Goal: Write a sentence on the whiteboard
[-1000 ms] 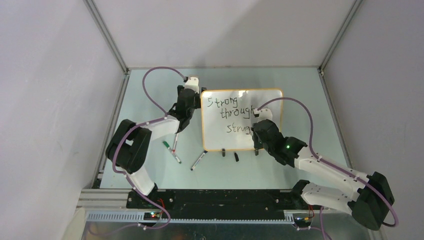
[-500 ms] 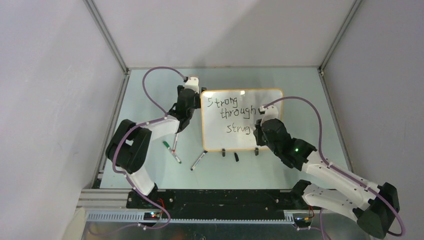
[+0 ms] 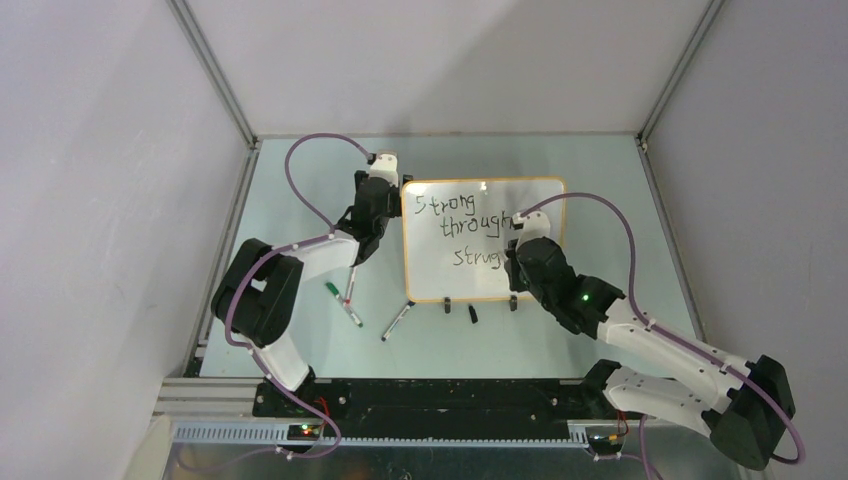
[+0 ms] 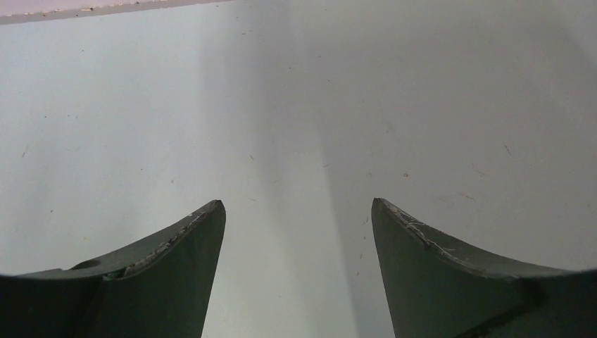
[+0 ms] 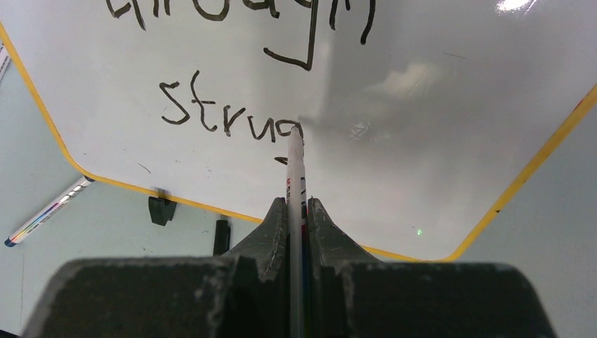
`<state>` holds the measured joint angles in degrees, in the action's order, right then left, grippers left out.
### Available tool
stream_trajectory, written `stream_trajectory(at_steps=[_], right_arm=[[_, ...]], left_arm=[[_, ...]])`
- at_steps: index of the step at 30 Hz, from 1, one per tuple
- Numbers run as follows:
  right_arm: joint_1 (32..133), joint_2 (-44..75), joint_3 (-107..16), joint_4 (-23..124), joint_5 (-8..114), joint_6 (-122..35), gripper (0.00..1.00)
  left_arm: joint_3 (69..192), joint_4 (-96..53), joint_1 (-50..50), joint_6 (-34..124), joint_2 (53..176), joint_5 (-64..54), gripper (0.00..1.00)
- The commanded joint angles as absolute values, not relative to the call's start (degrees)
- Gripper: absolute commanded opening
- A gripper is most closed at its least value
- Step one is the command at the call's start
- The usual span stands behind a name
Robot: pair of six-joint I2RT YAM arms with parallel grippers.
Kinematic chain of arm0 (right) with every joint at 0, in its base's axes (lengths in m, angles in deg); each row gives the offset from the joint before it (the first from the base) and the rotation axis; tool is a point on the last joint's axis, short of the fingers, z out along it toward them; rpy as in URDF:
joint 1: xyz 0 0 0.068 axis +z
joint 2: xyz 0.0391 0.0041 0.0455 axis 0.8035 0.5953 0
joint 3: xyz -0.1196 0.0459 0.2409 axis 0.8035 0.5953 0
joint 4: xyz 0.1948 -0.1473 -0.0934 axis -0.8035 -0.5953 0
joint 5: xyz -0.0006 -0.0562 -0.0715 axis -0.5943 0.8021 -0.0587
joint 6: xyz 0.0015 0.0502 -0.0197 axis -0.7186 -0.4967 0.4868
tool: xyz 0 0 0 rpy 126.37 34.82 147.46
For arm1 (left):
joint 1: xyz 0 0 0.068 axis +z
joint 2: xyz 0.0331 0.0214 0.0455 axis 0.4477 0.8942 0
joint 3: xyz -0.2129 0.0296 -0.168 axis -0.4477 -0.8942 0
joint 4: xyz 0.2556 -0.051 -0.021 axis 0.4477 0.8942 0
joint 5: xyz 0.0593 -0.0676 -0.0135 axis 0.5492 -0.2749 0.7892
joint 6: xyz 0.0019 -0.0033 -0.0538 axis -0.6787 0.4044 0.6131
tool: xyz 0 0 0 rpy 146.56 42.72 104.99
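The whiteboard [image 3: 430, 275] lies on the table with its orange-yellow rim. The sentence [image 3: 470, 228] reads "Strong through strug" in three staggered lines. My right gripper [image 3: 512, 264] is over the board's lower right part, shut on a white marker [image 5: 295, 165]. In the right wrist view the jaws [image 5: 296, 203] clamp the marker, and its tip is over the "g" of "strug" [image 5: 229, 116]. My left gripper [image 3: 377, 203] is beside the board's upper left corner, open and empty [image 4: 298, 204] over bare table.
Loose markers [image 3: 350, 306] [image 3: 397, 320] and a green cap [image 3: 331, 290] lie left of the board's near edge. A black cap [image 3: 473, 313] lies between the two black clip feet [image 3: 447, 303] [image 3: 513, 300]. Walls enclose the table.
My right arm's elbow swung out to the right, then came back a little; the marker stays at the end of "strug". The left arm has not moved.
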<state>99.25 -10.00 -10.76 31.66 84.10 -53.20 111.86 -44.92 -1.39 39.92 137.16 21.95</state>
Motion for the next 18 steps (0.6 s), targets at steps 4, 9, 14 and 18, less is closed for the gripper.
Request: stream_trajectory(at_steps=[4, 9, 14, 18], right_arm=[[99.9, -11.4, -9.5, 35.0, 87.1, -52.9, 0.00], [99.9, -12.0, -8.7, 35.4, 87.7, -52.9, 0.00], [99.9, -11.6, -8.2, 35.5, 88.2, -53.1, 0.00], [100.0, -11.4, -8.3, 35.7, 88.5, -53.0, 0.00]], left_arm=[[111.4, -47.4, -1.6, 39.9, 135.9, 21.4, 0.82], [111.6, -47.2, -1.6, 39.9, 136.0, 21.5, 0.82], [111.6, -47.2, -1.6, 39.9, 136.0, 21.4, 0.82], [111.6, -47.1, -1.7, 39.9, 136.0, 21.4, 0.82]])
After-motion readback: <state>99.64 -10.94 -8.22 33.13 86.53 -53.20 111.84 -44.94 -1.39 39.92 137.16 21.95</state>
